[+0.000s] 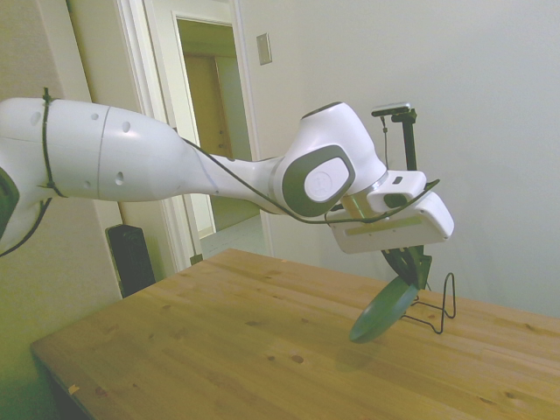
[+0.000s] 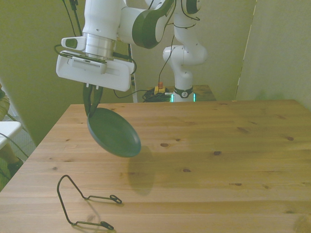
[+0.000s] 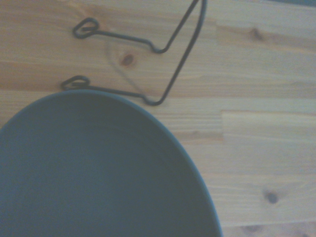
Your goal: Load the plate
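The dark-green plate (image 2: 114, 132) hangs tilted in the air above the wooden table, held by its upper rim in my gripper (image 2: 91, 104), which is shut on it. In the side view the plate (image 1: 382, 311) hangs edge-on below the gripper (image 1: 411, 267), just in front of the black wire stand (image 1: 434, 306). The wire stand (image 2: 82, 201) rests on the table near the front view's lower left, below the plate. The wrist view shows the plate (image 3: 98, 177) filling the lower left of the frame, with the wire stand (image 3: 143, 54) on the wood beyond it.
The wooden table (image 2: 218, 160) stretches wide toward the front view's right. A doorway (image 1: 214, 131) and wall stand behind the arm in the side view. A cable and a second stand rise at the front view's upper left.
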{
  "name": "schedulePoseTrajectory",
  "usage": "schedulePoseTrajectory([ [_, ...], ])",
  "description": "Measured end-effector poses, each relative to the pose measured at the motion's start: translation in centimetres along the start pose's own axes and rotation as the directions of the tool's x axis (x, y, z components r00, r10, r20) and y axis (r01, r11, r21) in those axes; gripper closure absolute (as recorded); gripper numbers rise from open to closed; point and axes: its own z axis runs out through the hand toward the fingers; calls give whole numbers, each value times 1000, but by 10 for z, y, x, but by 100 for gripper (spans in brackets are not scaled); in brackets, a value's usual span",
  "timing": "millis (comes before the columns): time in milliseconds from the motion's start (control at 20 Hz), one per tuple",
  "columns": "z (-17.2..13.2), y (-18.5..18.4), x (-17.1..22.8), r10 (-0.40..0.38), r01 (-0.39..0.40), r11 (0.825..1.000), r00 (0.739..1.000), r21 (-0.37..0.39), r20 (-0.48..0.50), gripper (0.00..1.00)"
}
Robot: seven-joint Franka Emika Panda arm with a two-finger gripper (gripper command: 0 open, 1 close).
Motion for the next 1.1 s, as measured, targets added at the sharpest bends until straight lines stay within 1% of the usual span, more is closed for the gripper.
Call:
schedulePoseTrajectory([
  [200, 6, -17, 8, -2, 2, 1000, 1000, 3, -25, 100],
  [300, 5, -25, 13, -2, 3, 1000, 999, 7, -42, 100],
  [400, 5, -25, 16, -6, 6, 1000, 999, 3, -49, 100],
  [550, 4, -30, 30, -30, 27, 999, 994, -30, -101, 100],
  [700, 7, -45, 41, -47, 41, 998, 989, -48, -141, 100],
  [900, 16, -71, 41, -84, 75, 995, 982, -63, -167, 100],
  [1100, 13, -87, 42, -123, 108, 991, 972, -82, -200, 100],
])
